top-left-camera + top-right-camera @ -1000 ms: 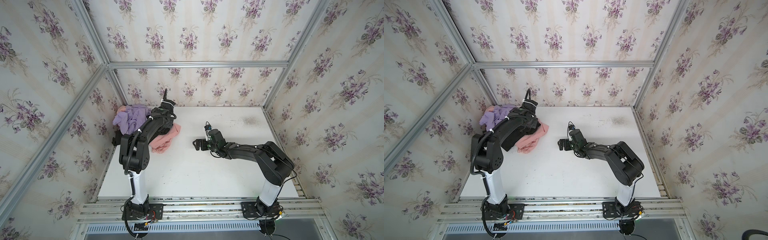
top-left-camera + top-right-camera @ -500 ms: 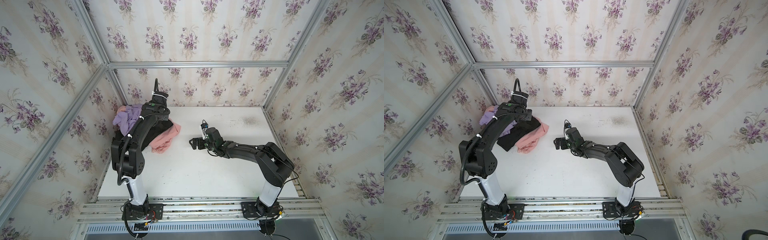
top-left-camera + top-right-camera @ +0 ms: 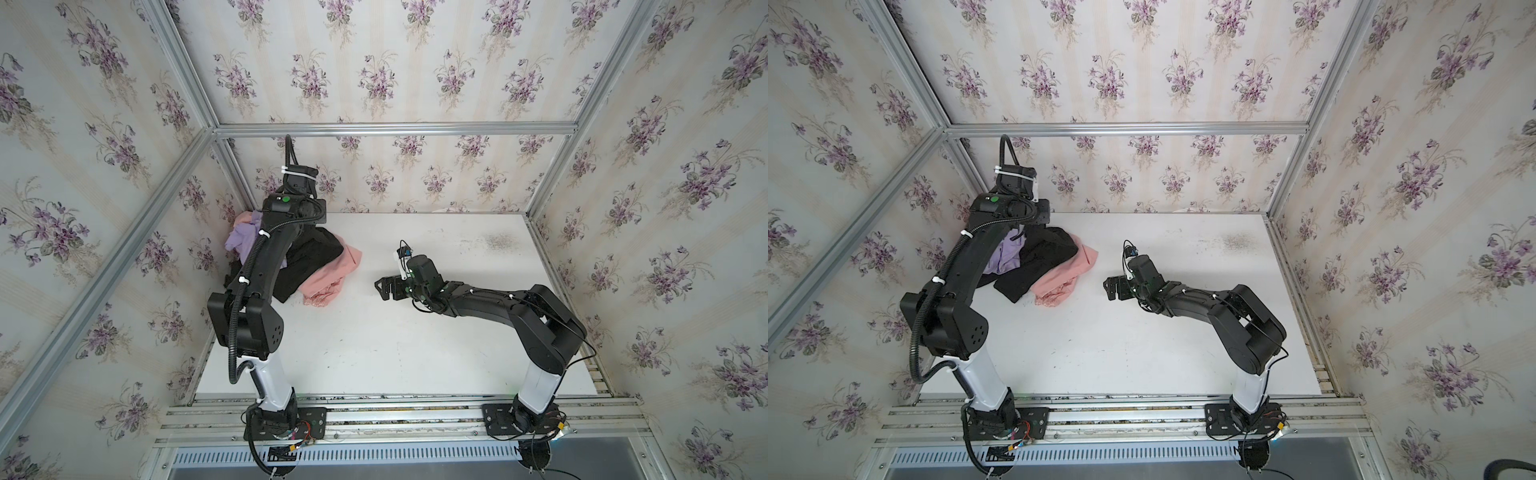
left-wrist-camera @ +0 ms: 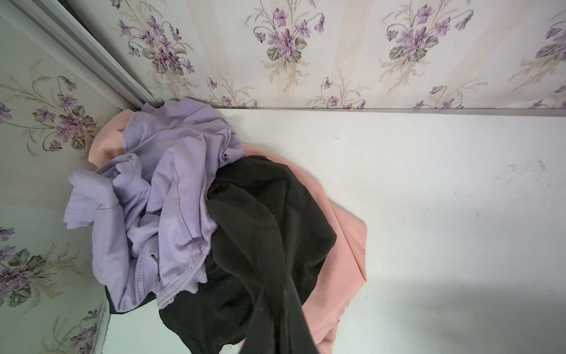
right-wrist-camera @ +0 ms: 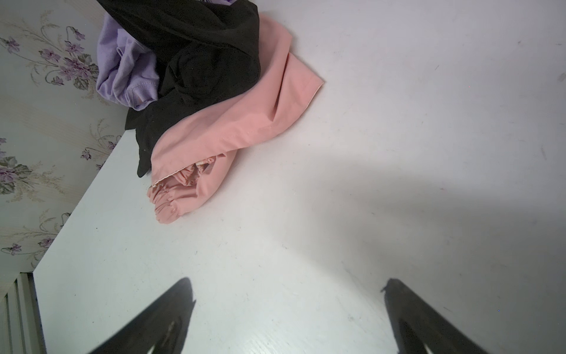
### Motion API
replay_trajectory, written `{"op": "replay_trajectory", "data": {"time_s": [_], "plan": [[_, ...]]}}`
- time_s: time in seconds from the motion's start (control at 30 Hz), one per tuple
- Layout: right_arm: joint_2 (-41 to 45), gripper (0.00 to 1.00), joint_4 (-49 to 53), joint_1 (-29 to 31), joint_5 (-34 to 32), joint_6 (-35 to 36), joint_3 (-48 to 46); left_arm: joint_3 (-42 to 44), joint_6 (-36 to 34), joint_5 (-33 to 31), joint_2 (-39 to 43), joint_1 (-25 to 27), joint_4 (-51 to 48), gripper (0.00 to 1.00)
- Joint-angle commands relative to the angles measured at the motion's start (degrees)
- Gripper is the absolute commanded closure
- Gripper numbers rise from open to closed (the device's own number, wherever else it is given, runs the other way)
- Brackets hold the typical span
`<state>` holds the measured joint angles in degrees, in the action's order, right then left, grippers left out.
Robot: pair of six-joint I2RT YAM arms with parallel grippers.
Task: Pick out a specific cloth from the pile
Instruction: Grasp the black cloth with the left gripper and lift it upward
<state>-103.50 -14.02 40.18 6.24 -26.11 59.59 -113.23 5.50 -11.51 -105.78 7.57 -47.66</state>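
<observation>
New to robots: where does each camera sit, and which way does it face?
Both top views: high in front, looking down on the table; left arm and right arm show.
Left wrist: looks down on the pile; black cloth rises to the lens; no arm shows.
Right wrist: low over the table, faces the pile; open right end effector shows.
All share the pile.

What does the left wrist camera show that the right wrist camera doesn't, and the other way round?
Only the left wrist view: the back wall, the corner rail, and the lilac cloth spread wide, with a strand of the black cloth stretching up toward the camera.
Only the right wrist view: the right gripper, jaws wide open over the table, and the gathered cuff of the pink cloth.
Both: all three cloths heaped in the corner on the white table, against floral wallpaper.
</observation>
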Motion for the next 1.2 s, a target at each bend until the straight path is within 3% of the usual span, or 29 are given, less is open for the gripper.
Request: {"op": "replay_trajectory", "data": {"time_s": [0.0, 0.77, 1.0, 1.17], "plan": [[0.0, 0.0, -0.8, 0.2, -0.7, 0.4, 0.9, -1.9, 1.1, 2.1, 0.6, -0.4, -0.4, 0.98], [0.4, 0.0, -2.3, 0.7, -0.9, 0.7, -0.5, -11.9, 5.6, 12.8, 3.7, -3.4, -0.9, 0.99], [0.2, 0.0, -2.8, 0.9, -0.7, 0.6, -0.4, -14.8, 7.4, 18.4, 2.8, -3.1, -0.9, 1.0], [0.0, 0.0, -3.2, 1.2, -0.7, 0.8, -0.2, -14.9, 5.7, 18.3, 2.4, -1.0, -0.9, 1.0]]}}
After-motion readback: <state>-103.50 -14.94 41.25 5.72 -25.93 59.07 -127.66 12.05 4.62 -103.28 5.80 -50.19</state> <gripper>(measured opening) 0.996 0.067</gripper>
